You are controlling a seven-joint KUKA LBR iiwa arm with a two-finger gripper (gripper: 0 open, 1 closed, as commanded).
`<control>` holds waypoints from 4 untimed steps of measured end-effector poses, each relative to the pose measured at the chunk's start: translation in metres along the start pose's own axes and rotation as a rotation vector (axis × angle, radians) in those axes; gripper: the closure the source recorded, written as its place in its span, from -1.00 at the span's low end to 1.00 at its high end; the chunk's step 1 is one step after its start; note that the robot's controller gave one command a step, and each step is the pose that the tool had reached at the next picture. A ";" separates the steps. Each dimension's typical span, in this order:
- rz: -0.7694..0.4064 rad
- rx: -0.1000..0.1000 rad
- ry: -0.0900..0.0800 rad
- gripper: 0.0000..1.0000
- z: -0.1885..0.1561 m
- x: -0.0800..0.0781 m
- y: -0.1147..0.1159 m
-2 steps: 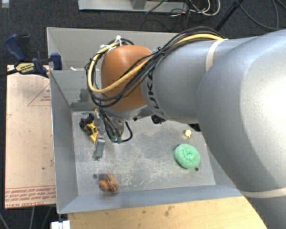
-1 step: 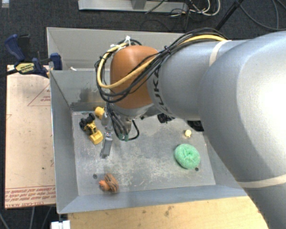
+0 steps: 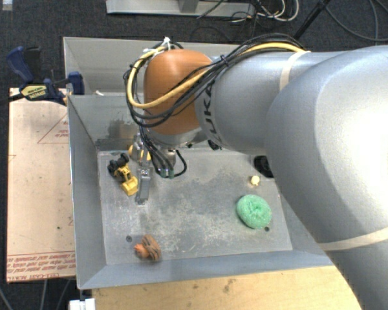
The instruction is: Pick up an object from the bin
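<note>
4 small things lie in plain sight on the floor of the grey bin (image 3: 84, 173). Left of centre, the claw (image 3: 142, 185) hangs just right of a yellow and black toy digger (image 3: 124, 173); I cannot tell whether it is open or closed. A green fuzzy ball (image 3: 254, 210) lies lower right, a cream bead (image 3: 255, 181) above it, and a brown lump (image 3: 147, 248) near the bottom wall.

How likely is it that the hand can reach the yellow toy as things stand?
Probably yes: the hand hangs right beside the yellow toy, and nothing seems to lie between them.
</note>
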State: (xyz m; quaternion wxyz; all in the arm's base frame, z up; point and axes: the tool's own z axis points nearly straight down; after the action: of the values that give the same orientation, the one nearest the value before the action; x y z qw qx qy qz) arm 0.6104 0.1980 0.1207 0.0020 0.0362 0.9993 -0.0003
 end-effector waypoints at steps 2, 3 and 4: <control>-0.167 -0.003 0.001 1.00 0.028 -0.030 0.014; -0.167 -0.003 0.001 1.00 0.028 -0.030 0.014; -0.252 -0.002 -0.002 1.00 0.035 -0.035 0.027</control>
State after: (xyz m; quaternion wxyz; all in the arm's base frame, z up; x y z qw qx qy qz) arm 0.6473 0.2219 0.0861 0.0029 -0.0895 0.9960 0.0005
